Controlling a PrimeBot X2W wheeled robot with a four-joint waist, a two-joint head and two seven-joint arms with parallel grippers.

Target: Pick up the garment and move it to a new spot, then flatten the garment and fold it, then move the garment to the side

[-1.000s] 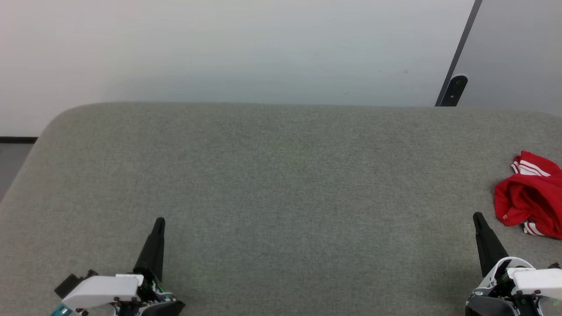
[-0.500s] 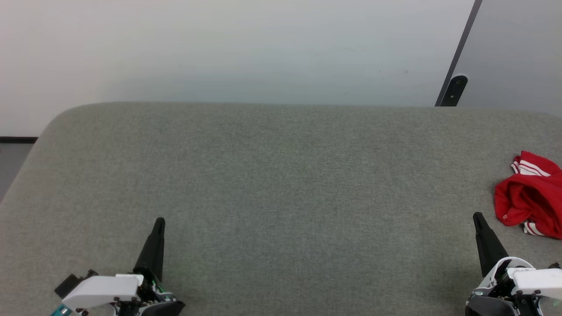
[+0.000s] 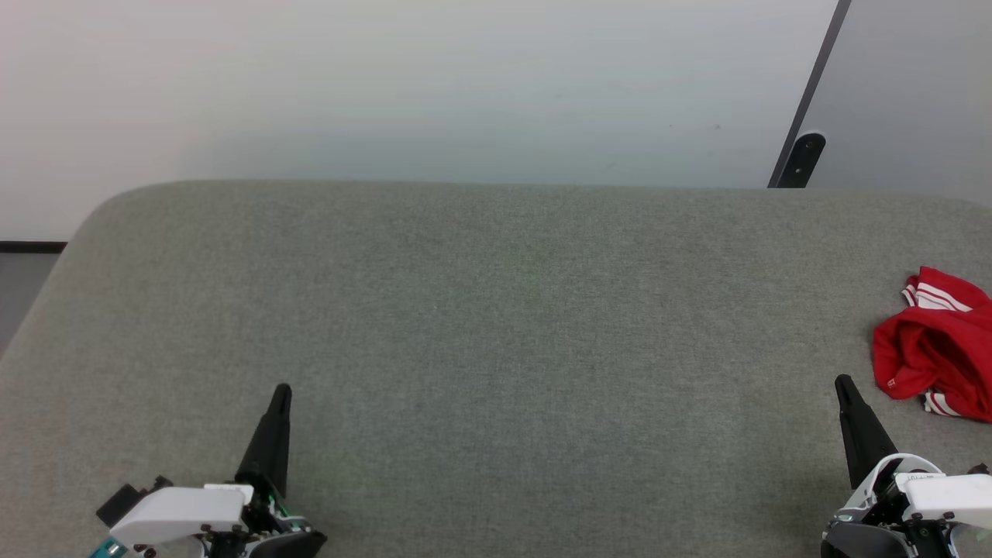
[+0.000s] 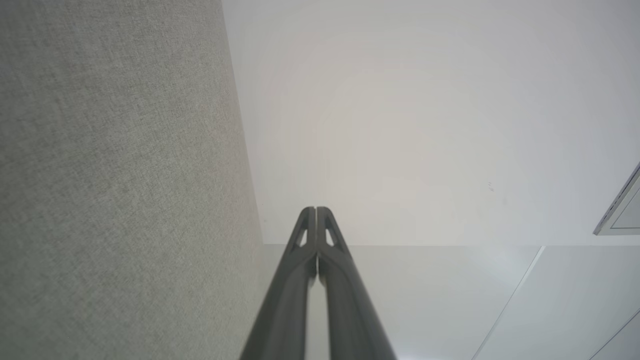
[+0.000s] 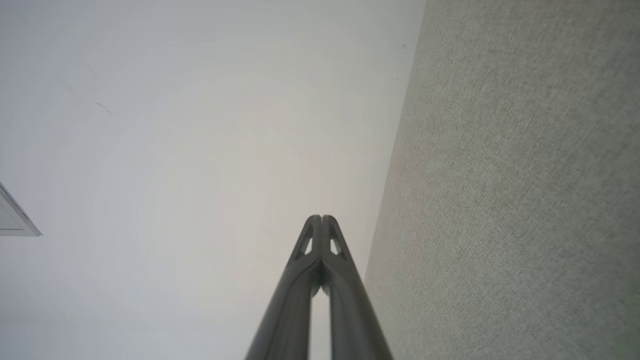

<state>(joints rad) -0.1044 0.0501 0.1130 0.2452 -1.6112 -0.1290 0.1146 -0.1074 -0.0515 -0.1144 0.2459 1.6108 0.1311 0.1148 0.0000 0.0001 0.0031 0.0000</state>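
Grey worktop [image 3: 496, 310]. Lower left: left gripper [image 3: 279, 397], jaws pressed together and empty, well apart from the garment [image 3: 930, 353]. Lower right: right gripper [image 3: 845, 387], jaws likewise closed, empty. Far right: garment, a crumpled red heap on the worktop, cut by the frame edge, no clear long axis; it lies near, ahead and right of the right jaws, making the right arm the nearer.
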